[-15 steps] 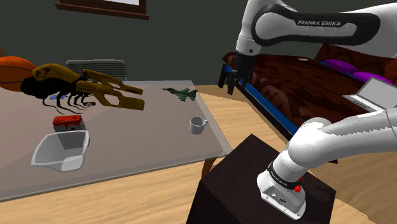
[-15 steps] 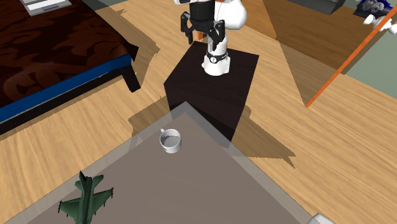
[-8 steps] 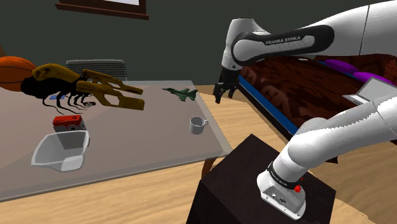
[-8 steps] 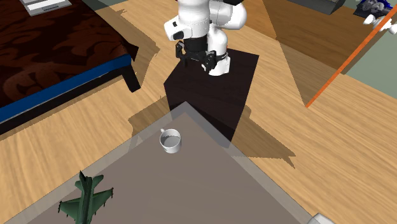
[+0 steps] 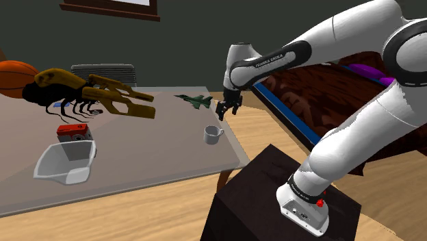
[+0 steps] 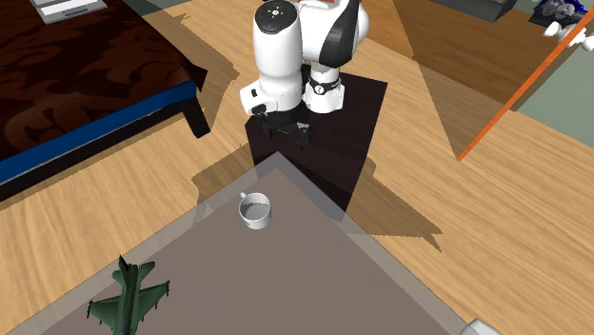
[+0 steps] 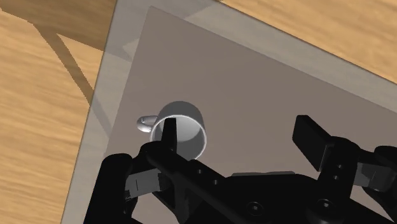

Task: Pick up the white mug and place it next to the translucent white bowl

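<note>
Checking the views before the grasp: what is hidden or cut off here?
Bowl: second exterior view, bottom edge cuts off all but a corner.
Mug: wrist view, a finger of the hand covers part of its rim.
Basketball: shoulder view, cut by the left edge, partly behind the insect toy.

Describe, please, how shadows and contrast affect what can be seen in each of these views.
Second exterior view: hard-edged dark shadows lie on the wooden floor beside the stand, and the black gripper barely stands out against it. Wrist view: one finger overlaps the white mug; shadow bands cross the floor. Shoulder view: even light, white mug plainly legible.
</note>
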Robot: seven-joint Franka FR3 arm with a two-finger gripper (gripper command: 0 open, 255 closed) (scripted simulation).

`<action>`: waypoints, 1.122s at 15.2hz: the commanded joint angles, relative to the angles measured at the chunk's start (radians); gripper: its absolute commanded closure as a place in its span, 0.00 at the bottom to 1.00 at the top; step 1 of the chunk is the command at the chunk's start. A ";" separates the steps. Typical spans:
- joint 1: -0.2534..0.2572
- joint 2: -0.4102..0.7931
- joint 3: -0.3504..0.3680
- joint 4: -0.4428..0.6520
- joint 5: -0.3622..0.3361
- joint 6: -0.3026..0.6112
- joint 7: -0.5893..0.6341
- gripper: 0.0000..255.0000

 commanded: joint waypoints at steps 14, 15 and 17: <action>-0.003 0.606 -0.031 0.282 -0.124 0.328 0.084 0.00; -0.001 0.645 -0.036 0.311 -0.130 0.339 0.088 0.00; 0.003 0.714 -0.044 0.365 -0.138 0.356 0.093 0.00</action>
